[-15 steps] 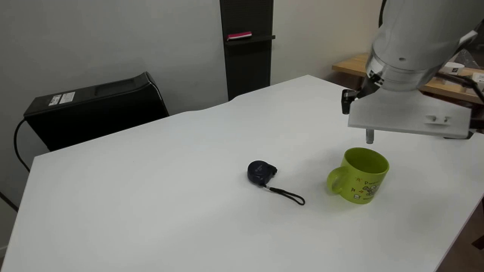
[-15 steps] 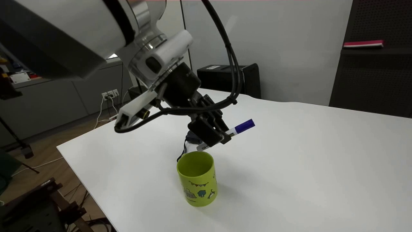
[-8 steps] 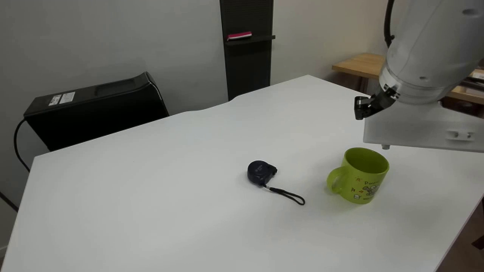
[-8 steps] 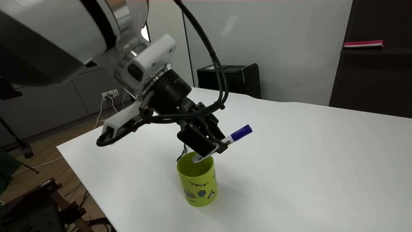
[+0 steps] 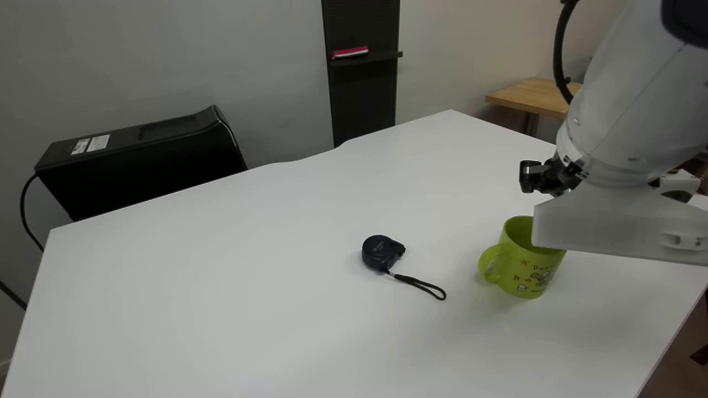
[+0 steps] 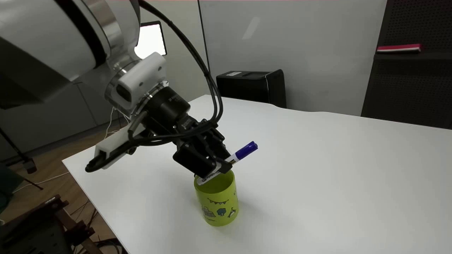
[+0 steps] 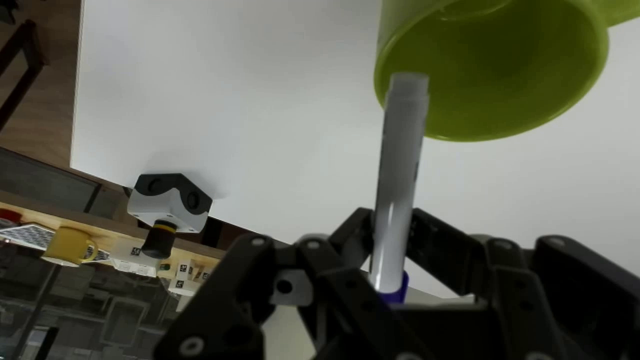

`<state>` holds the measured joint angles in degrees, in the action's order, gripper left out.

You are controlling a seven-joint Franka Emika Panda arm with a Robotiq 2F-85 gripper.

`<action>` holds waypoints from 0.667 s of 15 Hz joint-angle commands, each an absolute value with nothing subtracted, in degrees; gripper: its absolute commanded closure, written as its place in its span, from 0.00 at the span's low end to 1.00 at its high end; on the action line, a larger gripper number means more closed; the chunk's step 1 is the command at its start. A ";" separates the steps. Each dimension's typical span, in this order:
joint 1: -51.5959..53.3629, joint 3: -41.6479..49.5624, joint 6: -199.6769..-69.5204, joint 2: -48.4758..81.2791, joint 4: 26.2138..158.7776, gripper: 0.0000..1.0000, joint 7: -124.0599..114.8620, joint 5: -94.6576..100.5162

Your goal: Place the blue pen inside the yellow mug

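Note:
The yellow mug is yellow-green and upright on the white table; it also shows in an exterior view and in the wrist view. My gripper is shut on the white barrel of the blue pen. In an exterior view the pen's blue cap points up and right. Its pale end slants down over the mug's opening. In the wrist view that end overlaps the mug's rim; I cannot tell whether it touches. In an exterior view a white arm part hides the pen and part of the mug.
A black round gadget with a cord lies on the table on the mug's handle side. A grey-black box with a knob sits at the table edge. A black case stands behind the table.
My gripper, holding the pen, has moved down and towards the mug. The pen's pale end has gone from behind the mug to over its opening. The mug has not moved.

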<state>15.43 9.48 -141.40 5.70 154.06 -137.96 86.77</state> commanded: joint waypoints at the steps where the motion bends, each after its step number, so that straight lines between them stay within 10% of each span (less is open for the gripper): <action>1: 10.59 2.54 -139.17 5.45 154.54 0.94 -142.59 88.96; 10: 6.18 -2.50 -137.31 4.50 152.95 0.94 -149.18 96.12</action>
